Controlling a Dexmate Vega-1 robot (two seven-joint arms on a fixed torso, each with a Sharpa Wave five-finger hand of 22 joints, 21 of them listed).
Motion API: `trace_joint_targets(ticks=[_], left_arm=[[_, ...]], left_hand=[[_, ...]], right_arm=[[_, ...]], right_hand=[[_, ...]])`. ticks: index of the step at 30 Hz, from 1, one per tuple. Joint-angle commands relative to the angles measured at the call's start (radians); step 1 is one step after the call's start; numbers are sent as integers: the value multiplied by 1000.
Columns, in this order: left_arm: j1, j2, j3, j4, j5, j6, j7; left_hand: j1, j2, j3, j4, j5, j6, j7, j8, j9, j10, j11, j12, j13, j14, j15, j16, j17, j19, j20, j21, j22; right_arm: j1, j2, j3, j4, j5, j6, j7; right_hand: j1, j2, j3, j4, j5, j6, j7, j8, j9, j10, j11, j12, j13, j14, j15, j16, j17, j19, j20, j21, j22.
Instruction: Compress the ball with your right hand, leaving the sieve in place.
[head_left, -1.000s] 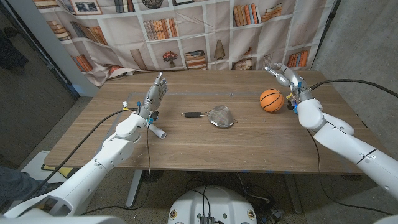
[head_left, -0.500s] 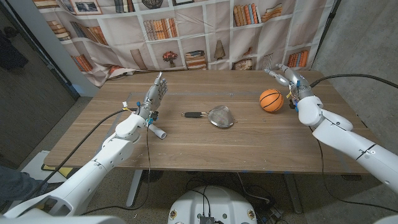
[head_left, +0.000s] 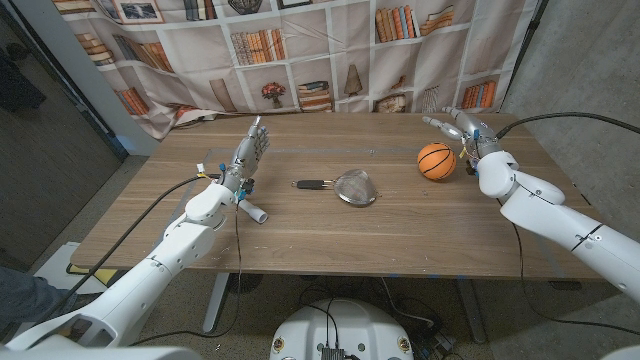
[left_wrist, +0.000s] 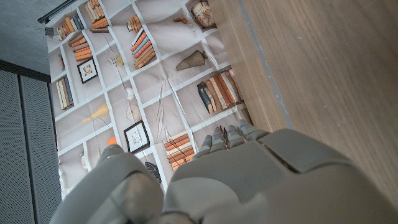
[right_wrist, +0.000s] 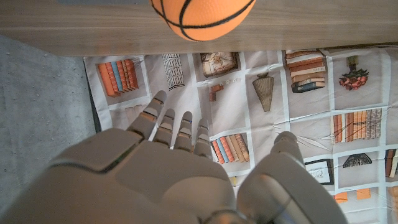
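While the long brown wooden table (head_left: 330, 235) carries everything, the white left hand (head_left: 250, 152) stands fingers straight, the white right hand (head_left: 462, 128) spreads wide beside (not touching) the orange basketball-patterned ball (head_left: 435, 160), right of the round metal sieve (head_left: 354, 187).

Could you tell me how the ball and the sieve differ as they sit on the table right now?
The ball is orange with black lines and round; the sieve is grey metal mesh with a dark handle. The ball lies close beside the right hand; the sieve lies mid-table, apart from both hands. Both rest on the table, unheld.
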Motion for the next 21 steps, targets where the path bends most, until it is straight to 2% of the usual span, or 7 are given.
trace_joint_targets(ticks=[1,8,21], left_arm=[[-2,3,-1,1,0,3,-2],[3,4,-4,2,-3,2,1],[1,1,-1,10,-7,3,-7]], left_hand=[[-6,0,-2,-4,-1,4,1,0,2,6,-5,3,5,5,1,-1,2,1,5,5,3],[-4,1,-2,-5,-2,5,1,-1,2,6,-5,2,5,6,1,-1,2,0,5,5,3],[-1,3,-3,-5,-3,6,0,-2,2,7,-4,1,5,7,1,-2,2,0,6,4,3]], right_arm=[[50,-18,-62,-11,-35,-100,68],[62,-24,-84,-24,-36,-148,101],[101,-24,-134,-7,-38,-207,154]], right_hand=[[5,-17,-8,0,5,-8,-8,-5,2,-10,3,-1,2,-9,14,-3,3,2,35,-2,2],[4,-26,-13,1,6,-14,-14,-5,3,-22,5,-4,2,-15,23,-3,3,12,55,0,1],[5,-37,-18,1,7,-18,-14,-4,3,-32,6,-5,3,-14,32,1,3,38,61,8,3]])
